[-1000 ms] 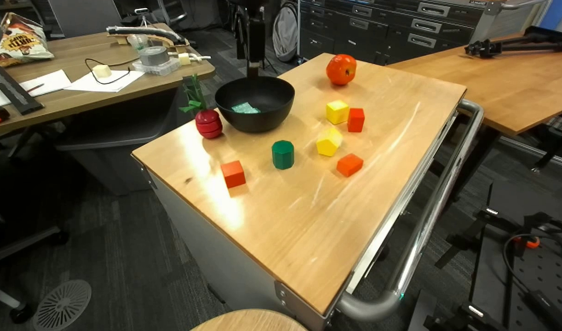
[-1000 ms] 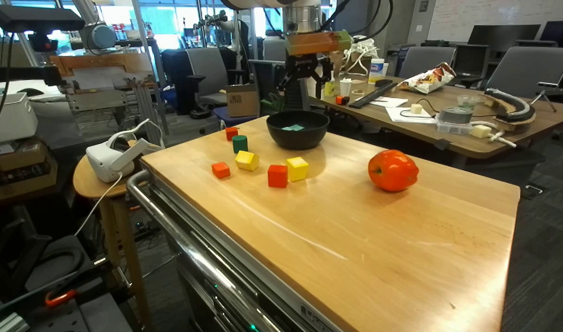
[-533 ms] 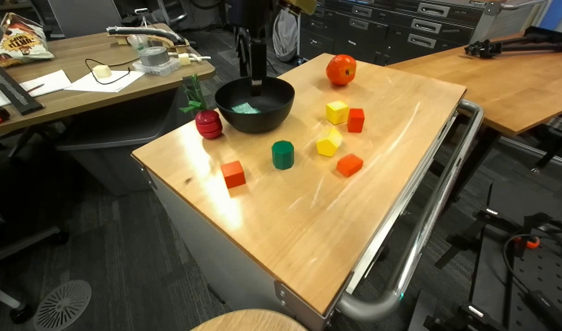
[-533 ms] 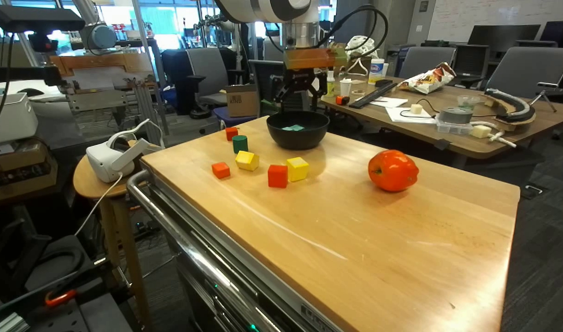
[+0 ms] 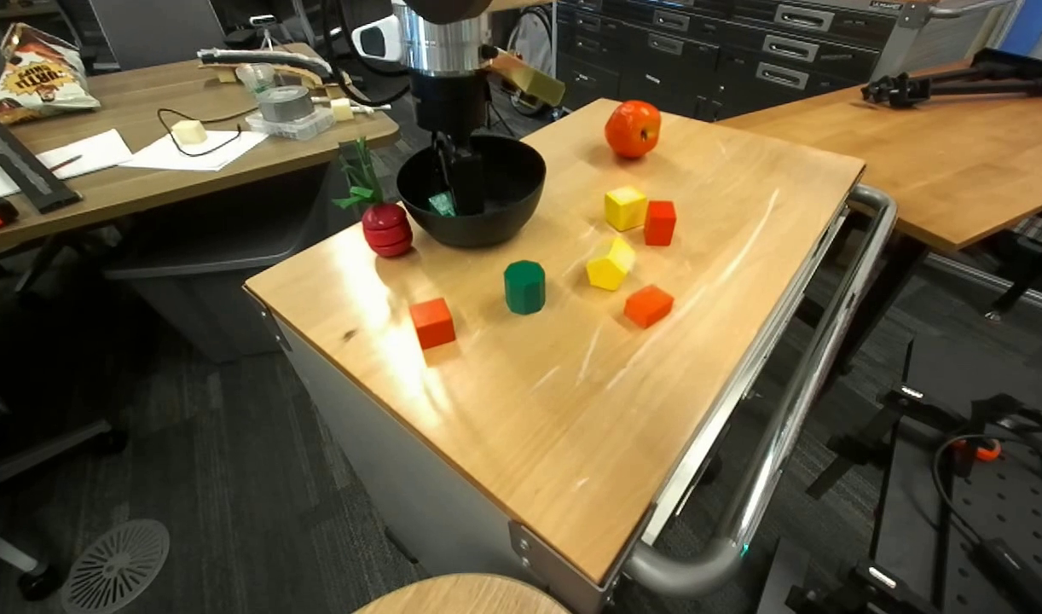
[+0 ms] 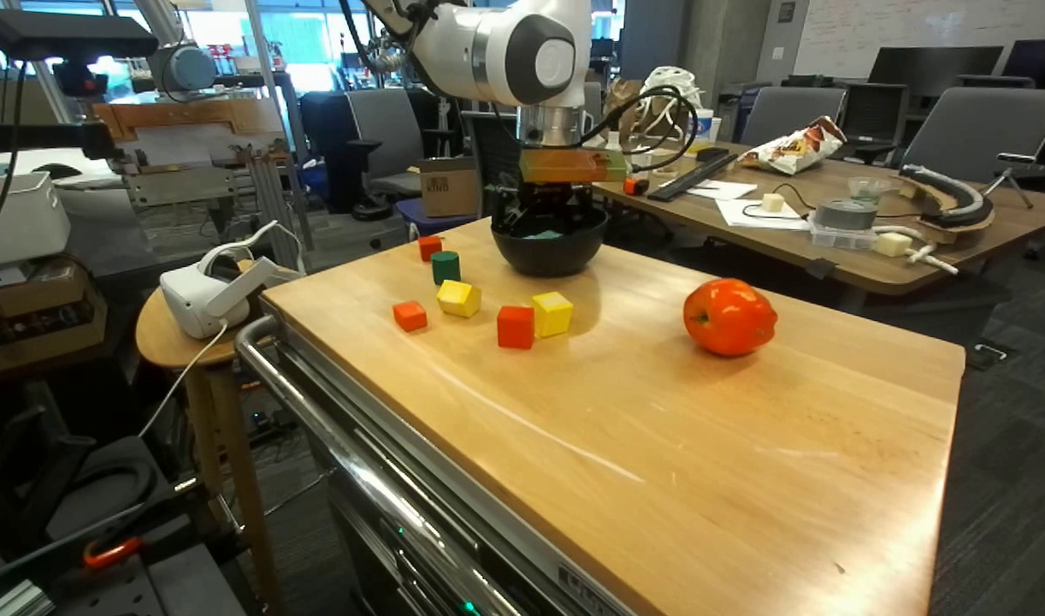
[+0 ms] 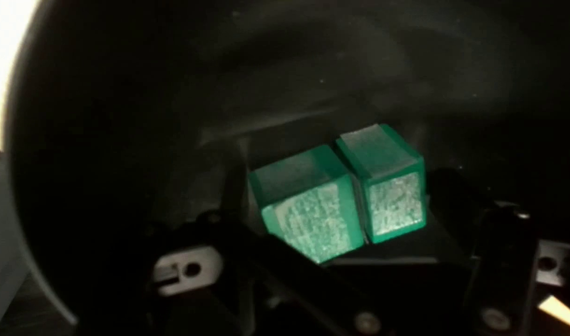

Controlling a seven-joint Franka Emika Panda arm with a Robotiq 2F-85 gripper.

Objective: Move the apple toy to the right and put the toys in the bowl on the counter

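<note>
The black bowl (image 5: 517, 205) stands on the wooden counter (image 5: 521, 418). My gripper (image 5: 463, 188) reaches down into it. In the wrist view my gripper (image 7: 341, 196) has its dark fingers apart, on either side of two green blocks (image 7: 313, 219) lying side by side in the bowl; whether the fingers touch them is too dark to tell. The apple toy (image 5: 633, 130) (image 6: 729, 316) sits apart from the other toys. Yellow blocks (image 5: 626, 208) (image 5: 610, 263), red-orange blocks (image 5: 660, 223) (image 5: 649, 306) (image 5: 432, 323) and a green prism (image 5: 525, 286) lie on the counter.
A dark-red round toy (image 5: 387, 229) with green leaves stands close beside the bowl. A metal rail (image 5: 794, 426) runs along one counter side. A cluttered desk (image 6: 882, 265) stands near the bowl's side. A stool with a white headset (image 6: 202, 299) stands by a counter corner.
My gripper has come down from above the bowl to inside it, around the green blocks. The bowl has shifted or tilted very slightly. The toys on the counter have not moved.
</note>
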